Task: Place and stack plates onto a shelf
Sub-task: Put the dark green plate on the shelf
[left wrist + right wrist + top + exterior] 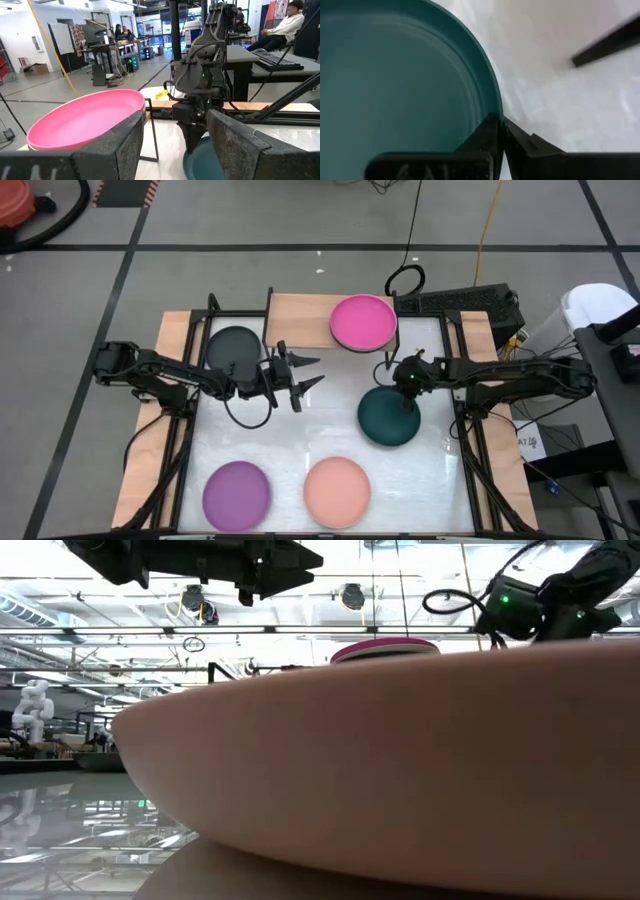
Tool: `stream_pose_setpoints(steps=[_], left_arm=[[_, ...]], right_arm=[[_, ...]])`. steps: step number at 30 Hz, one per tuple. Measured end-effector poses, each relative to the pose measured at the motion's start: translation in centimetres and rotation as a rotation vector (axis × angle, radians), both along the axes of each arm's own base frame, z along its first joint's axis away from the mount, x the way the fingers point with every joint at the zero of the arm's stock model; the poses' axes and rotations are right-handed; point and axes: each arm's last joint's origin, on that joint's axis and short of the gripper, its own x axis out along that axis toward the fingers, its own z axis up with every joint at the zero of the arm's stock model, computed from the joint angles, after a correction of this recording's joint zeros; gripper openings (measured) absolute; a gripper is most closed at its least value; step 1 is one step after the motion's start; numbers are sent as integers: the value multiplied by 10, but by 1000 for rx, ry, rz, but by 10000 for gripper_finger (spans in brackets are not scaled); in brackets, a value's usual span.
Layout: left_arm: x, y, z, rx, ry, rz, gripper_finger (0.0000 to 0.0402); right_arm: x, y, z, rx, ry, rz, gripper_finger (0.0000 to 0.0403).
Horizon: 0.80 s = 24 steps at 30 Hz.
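Right gripper (406, 406) is down at the far rim of the dark teal plate (388, 417), which lies flat on the white table (330, 435) right of centre. In the right wrist view its two dark fingers are closed together onto the plate's edge (495, 107), one on the inside of the rim, one outside: a rim pinch, no gap visible.

Left gripper (305, 373) hovers above the table left of centre, fingers partly open, nothing between them. It faces toward the right arm and the magenta plate (362, 321).

Plate positions:
- magenta plate on the right half of the shelf (298, 318), at the table's far edge
- charcoal plate (234, 347) on the table just beside the shelf's left end; cannot tell whether it overlaps the board
- purple plate (237, 493) and salmon plate (337, 490) side by side at the near edge of the table

Handling judgement: plates look rigid, matte, shallow, probably light. The raised rim is the only place two fingers can grip a plate lying flat. Held at one edge, the plate will hang off the grip and may tilt or rotate in the pads; matte finish should help friction. Stiff body, so no sag expected. Setting it onto the magenta plate needs it levelled and centred
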Motion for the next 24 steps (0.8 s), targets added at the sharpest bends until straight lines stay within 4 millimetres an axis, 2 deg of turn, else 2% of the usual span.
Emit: stream_pose_setpoints(steps=[8, 24], left_arm=[[0, 0, 0, 0, 0, 0, 223], [0, 0, 0, -5, -1, 0, 223]], right_arm=[[9, 6, 16, 28, -87, 63, 1], [11, 9, 17, 26, -105, 78, 0]])
